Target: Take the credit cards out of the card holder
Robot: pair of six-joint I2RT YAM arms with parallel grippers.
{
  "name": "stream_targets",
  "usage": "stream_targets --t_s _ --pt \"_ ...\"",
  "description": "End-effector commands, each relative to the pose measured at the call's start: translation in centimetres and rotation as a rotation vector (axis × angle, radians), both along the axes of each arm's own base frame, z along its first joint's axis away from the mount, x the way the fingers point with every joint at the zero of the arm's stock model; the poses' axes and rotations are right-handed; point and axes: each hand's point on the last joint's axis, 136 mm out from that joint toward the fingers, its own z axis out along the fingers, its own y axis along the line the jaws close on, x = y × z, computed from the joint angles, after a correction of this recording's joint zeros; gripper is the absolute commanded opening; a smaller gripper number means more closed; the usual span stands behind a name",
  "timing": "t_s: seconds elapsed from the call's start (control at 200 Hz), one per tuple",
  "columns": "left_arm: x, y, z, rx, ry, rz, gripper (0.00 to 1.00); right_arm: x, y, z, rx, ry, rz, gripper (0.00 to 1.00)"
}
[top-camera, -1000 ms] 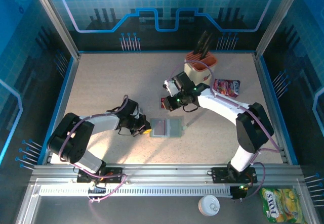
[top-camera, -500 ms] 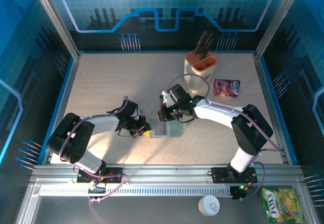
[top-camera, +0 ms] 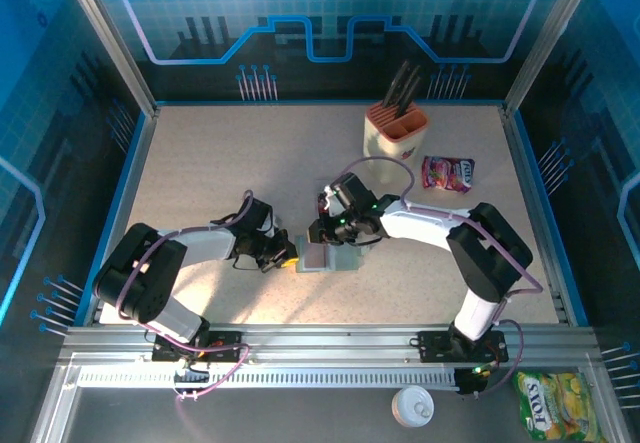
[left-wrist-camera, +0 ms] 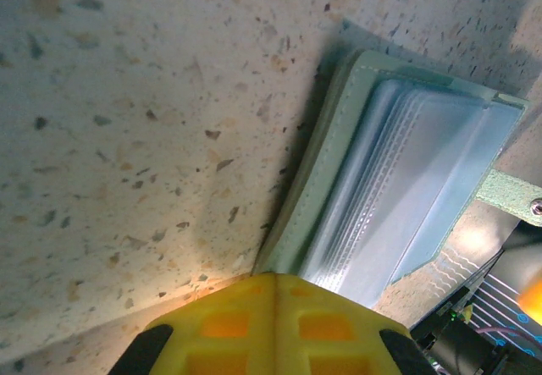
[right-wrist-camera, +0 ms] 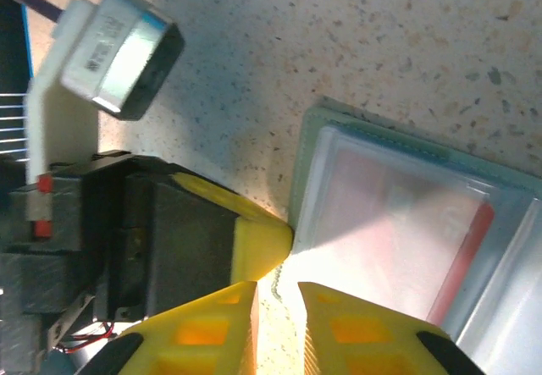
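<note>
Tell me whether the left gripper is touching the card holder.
Touching. In the right wrist view the yellow fingertip of the left gripper meets the green edge of the card holder with no gap.

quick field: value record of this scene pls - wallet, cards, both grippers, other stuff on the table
card holder: open flat on the table, clear sleeves facing up
red card: inside a clear sleeve
left gripper: shut, tip against the card holder's edge
right gripper: over the card holder's edge, jaws slightly parted, nothing between them
knife block: upright, far right part of the table
snack packet: pink, lying flat beside the knife block
</note>
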Motion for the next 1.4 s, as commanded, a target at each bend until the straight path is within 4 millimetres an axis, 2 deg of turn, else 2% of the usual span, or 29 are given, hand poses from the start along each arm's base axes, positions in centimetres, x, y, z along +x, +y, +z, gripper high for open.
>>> stream_targets --t_s 0.0,0.3,0.955,1.396 --pt "-0.7 0.5 -0.9 0.017 0.02 -0.01 0.04 -0.4 0.3 -0.5 0.0 0.043 0.005 0.29" --pt "-0.5 0.5 -1.0 0.022 0.015 -0.01 0.04 -0.6 -0.3 -2.3 -0.045 0.099 -0.012 0.38" --pt "-0.4 0.6 -1.0 0.029 0.007 -0.012 0.04 -0.8 -0.8 -2.9 -0.059 0.129 -0.008 0.38" --pt "-0.5 0.6 -1.1 0.033 0.013 -0.014 0.04 -0.7 -2.8 -3.5 -0.168 0.112 -0.023 0.38"
